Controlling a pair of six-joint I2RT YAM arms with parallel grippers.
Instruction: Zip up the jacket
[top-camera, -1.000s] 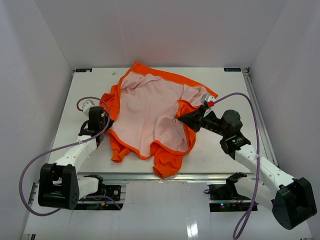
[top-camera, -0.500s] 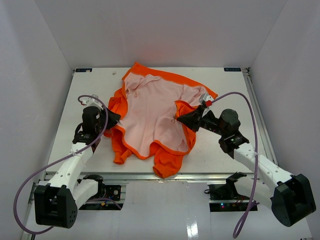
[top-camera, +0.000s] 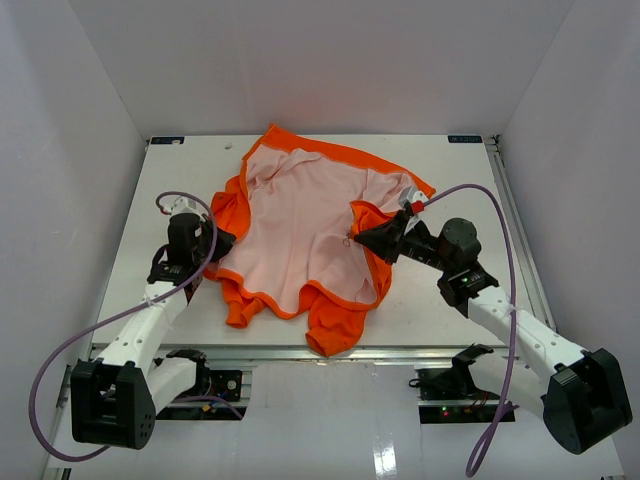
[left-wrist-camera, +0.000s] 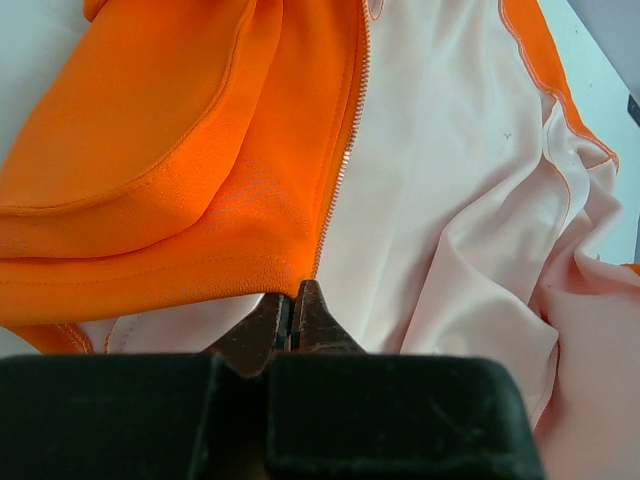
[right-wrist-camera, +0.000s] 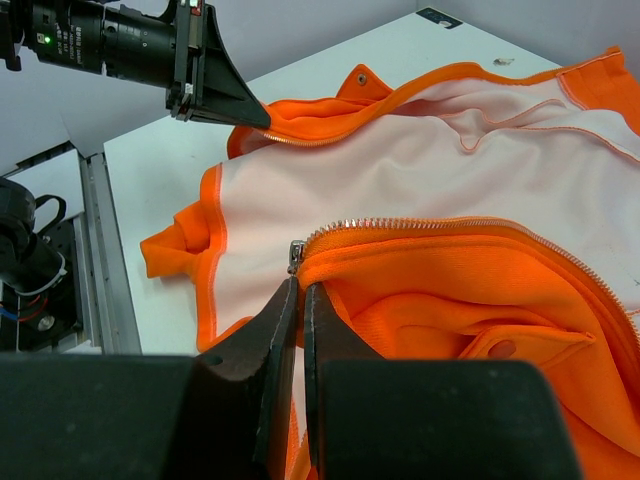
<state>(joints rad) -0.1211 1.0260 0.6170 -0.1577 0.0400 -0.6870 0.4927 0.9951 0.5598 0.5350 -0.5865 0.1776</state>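
The jacket (top-camera: 300, 230) lies spread open in the middle of the white worktop (top-camera: 180, 190), its pale pink lining facing up and its orange outer cloth showing around the borders and in the bunched folds nearest the arms. The left arm (top-camera: 150, 310) reaches in from the left side, and the left jaws are pressed together on the jacket's left front edge. They pinch the orange hem just where a row of zipper teeth (left-wrist-camera: 345, 150) ends. The right arm (top-camera: 500, 310) comes in from the right. The right jaws are closed to a thin slit, gripping the opposite front edge directly below the small metal slider (right-wrist-camera: 296, 252). From there the other row of teeth (right-wrist-camera: 430, 225) runs away along the orange fold. The two zipper halves lie well apart, with the lining between them.
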